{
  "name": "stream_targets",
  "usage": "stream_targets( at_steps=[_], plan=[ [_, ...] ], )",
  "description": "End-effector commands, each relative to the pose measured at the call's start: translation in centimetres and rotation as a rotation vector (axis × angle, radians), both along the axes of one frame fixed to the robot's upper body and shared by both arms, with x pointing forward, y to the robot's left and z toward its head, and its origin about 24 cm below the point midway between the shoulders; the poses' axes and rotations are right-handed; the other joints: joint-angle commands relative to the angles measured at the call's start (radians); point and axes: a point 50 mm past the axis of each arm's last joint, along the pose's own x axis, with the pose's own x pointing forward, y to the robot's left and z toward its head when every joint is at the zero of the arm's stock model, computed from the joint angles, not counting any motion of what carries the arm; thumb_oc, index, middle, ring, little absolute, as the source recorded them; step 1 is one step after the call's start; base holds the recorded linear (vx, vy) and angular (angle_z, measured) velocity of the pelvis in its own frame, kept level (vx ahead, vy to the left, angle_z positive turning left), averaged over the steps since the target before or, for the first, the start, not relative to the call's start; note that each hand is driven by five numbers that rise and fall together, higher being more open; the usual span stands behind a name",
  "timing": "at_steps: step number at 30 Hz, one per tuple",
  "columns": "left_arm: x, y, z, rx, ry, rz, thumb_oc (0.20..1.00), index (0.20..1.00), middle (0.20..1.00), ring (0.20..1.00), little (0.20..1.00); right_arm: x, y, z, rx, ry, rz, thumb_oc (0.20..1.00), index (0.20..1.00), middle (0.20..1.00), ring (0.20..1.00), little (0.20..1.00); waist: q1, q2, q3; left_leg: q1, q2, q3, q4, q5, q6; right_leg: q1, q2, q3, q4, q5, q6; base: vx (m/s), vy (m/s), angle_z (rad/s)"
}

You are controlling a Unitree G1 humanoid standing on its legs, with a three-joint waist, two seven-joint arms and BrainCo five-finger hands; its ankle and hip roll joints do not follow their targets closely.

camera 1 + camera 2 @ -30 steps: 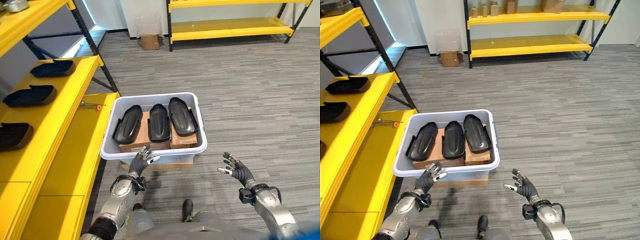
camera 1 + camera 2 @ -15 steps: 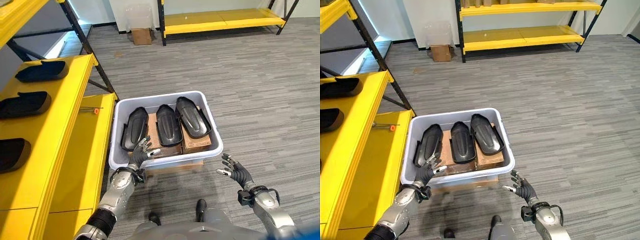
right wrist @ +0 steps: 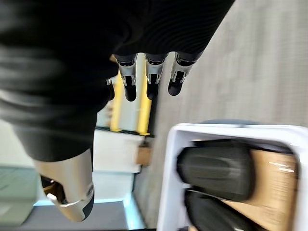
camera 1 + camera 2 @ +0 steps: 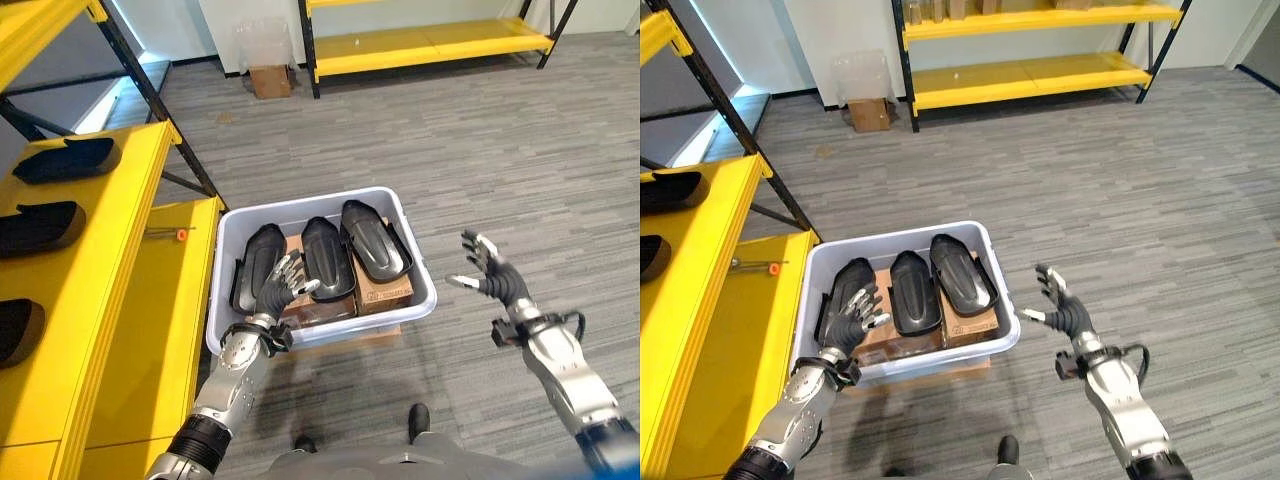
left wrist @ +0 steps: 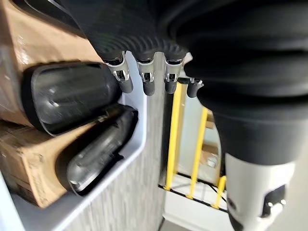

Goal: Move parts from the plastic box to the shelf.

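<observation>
A grey plastic box (image 4: pixel 419 297) stands on a cardboard box with three black moulded parts lying side by side on cardboard boxes inside: the left part (image 4: pixel 252 262), the middle part (image 4: pixel 322 254) and the right part (image 4: pixel 374 238). My left hand (image 4: pixel 281 290) hovers open over the box's near left corner, above the left part, holding nothing. My right hand (image 4: pixel 494 276) is open and raised over the floor to the right of the box, clear of it. The yellow shelf (image 4: pixel 110 270) on the left carries more black parts (image 4: pixel 38 224).
A small orange-tipped tool (image 4: pixel 176 234) lies on the lower yellow shelf level. A second yellow rack (image 4: pixel 425 38) and a small cardboard box (image 4: pixel 269 80) stand at the far wall. Open carpet lies right of the plastic box.
The camera has shifted. My left hand rose from the box's front rim to over the left part. My right hand lifted up and forward beside the box.
</observation>
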Motion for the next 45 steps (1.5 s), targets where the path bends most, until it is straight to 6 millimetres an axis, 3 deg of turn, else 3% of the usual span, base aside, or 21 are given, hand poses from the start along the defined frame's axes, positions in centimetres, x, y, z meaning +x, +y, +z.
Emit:
stream_targets(
  at_steps=[1,5,10,14,22,27,36,39,45],
  plan=[
    [1.9,-0.2,4.3,-0.026,-0.208,-0.025,1.0,1.0,1.0,1.0,1.0,1.7,1.8,3.9,0.015,-0.226,0.019,1.0,1.0,1.0,1.0,1.0,0.016,-0.046,0.063,-0.041,0.102,-0.007,-0.019,0.151,-0.097,0.029,-0.102,0.008,0.024,0.025,0.081,-0.18,-0.008,0.19],
    [3.7,-2.1,7.4,-0.068,-0.318,-0.055,1.0,1.0,1.0,1.0,1.0,5.2,4.7,8.1,-0.002,-0.36,0.033,1.0,1.0,1.0,1.0,1.0,0.042,-0.018,0.131,-0.131,0.111,-0.03,-0.014,0.181,-0.109,-0.053,-0.113,-0.002,0.04,0.041,0.082,-0.16,-0.005,0.14],
    [4.5,-2.7,8.3,-0.075,-0.346,-0.053,1.0,1.0,1.0,1.0,1.0,8.4,5.9,11.1,-0.058,-0.406,-0.019,1.0,1.0,1.0,1.0,1.0,0.073,0.01,0.192,-0.185,0.109,-0.048,-0.008,0.196,-0.115,-0.099,-0.129,-0.005,0.064,0.046,0.083,-0.06,0.015,0.12],
    [4.5,-3.1,8.4,-0.067,-0.344,-0.072,1.0,1.0,1.0,1.0,1.0,10.4,5.4,11.6,-0.078,-0.353,-0.065,1.0,1.0,1.0,1.0,1.0,0.095,0.023,0.231,-0.213,0.108,-0.051,-0.004,0.206,-0.115,-0.128,-0.14,-0.008,0.074,0.056,0.082,-0.01,0.009,0.03],
    [4.2,-2.9,8.9,-0.083,-0.364,-0.083,1.0,1.0,1.0,1.0,1.0,12.0,3.0,13.5,-0.14,-0.356,-0.187,1.0,1.0,1.0,1.0,1.0,0.111,0.038,0.263,-0.227,0.098,-0.051,-0.01,0.206,-0.114,-0.152,-0.151,-0.007,0.081,0.058,0.083,0.0,0.007,0.01],
    [3.7,-3.1,8.7,-0.086,-0.355,-0.109,1.0,1.0,1.0,1.0,1.0,12.7,3.1,14.1,-0.174,-0.343,-0.193,1.0,1.0,1.0,1.0,1.0,0.125,0.043,0.269,-0.234,0.095,-0.054,-0.014,0.208,-0.112,-0.163,-0.152,-0.007,0.081,0.061,0.083,0.0,0.001,-0.01],
    [3.7,-3.7,9.2,-0.096,-0.369,-0.137,1.0,1.0,1.0,1.0,1.0,13.9,3.1,12.4,-0.231,-0.226,-0.218,1.0,1.0,1.0,1.0,1.0,0.147,0.052,0.295,-0.264,0.098,-0.066,-0.007,0.213,-0.113,-0.186,-0.146,-0.014,0.095,0.058,0.08,0.0,-0.005,0.03],
    [3.9,-4.6,9.8,-0.104,-0.392,-0.168,1.0,1.0,1.0,1.0,1.0,14.3,3.1,9.8,-0.272,-0.104,-0.223,1.0,1.0,1.0,1.0,1.0,0.165,0.061,0.319,-0.287,0.096,-0.075,0.006,0.209,-0.109,-0.205,-0.147,-0.018,0.104,0.062,0.081,-0.01,-0.011,0.05],
    [4.1,-5.8,10.6,-0.123,-0.419,-0.192,1.0,1.0,1.0,1.0,1.0,14.1,1.9,7.3,-0.253,0.003,-0.27,1.0,1.0,1.0,1.0,1.0,0.186,0.084,0.344,-0.327,0.091,-0.097,0.028,0.201,-0.101,-0.228,-0.153,-0.025,0.125,0.052,0.078,0.01,0.004,0.05]
  ],
)
